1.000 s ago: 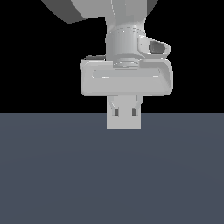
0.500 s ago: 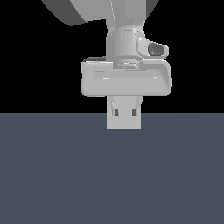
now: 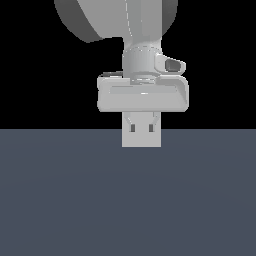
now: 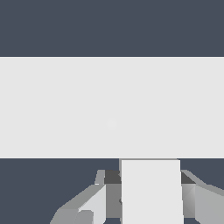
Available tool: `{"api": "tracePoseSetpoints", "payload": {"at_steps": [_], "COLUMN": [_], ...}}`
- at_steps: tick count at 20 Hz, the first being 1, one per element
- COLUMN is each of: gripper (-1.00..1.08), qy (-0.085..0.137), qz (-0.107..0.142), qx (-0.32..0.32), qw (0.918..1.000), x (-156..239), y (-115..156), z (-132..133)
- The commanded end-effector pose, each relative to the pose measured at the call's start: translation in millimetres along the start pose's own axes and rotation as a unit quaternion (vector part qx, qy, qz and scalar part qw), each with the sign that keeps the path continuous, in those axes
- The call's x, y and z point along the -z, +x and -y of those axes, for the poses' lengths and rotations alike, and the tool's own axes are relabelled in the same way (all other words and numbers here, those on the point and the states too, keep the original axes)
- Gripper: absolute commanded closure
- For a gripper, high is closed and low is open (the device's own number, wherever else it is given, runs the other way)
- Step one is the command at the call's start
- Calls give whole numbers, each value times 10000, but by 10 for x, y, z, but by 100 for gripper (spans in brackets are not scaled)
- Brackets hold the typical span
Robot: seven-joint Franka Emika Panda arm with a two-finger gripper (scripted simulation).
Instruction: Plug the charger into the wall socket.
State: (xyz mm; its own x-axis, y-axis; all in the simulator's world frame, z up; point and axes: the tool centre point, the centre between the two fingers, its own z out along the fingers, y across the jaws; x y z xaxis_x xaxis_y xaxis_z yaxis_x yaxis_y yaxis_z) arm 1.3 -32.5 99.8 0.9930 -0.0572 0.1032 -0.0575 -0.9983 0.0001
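In the wrist view the charger (image 4: 151,192), a small white block, sits between my grey fingers (image 4: 89,205). My gripper (image 4: 151,210) is shut on it. The block's far end butts against the wall socket (image 4: 112,107), a wide white face across the view; the prongs are hidden. In the exterior view the wall socket (image 3: 141,139) is a white square plate straight under my hand, with two small dark marks on it. My gripper (image 3: 141,122) reaches down at the plate's upper part. The charger is hidden in that view.
A flat dark grey-blue floor (image 3: 128,200) fills the lower half of the exterior view, with black background above it. The arm's large grey link (image 3: 115,20) hangs over the hand.
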Motion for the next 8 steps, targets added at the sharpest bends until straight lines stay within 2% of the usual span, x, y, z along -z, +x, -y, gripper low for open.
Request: {"api": "tracePoseSetpoints", "payload": {"at_steps": [1,8], "gripper": [108,108], "qy": [0,1], "qz": [-1,0], "qx": [0,-3], "qw": [10000,10000], "x": [-6,-12], "y": [69,128], "z": [1,-3]}}
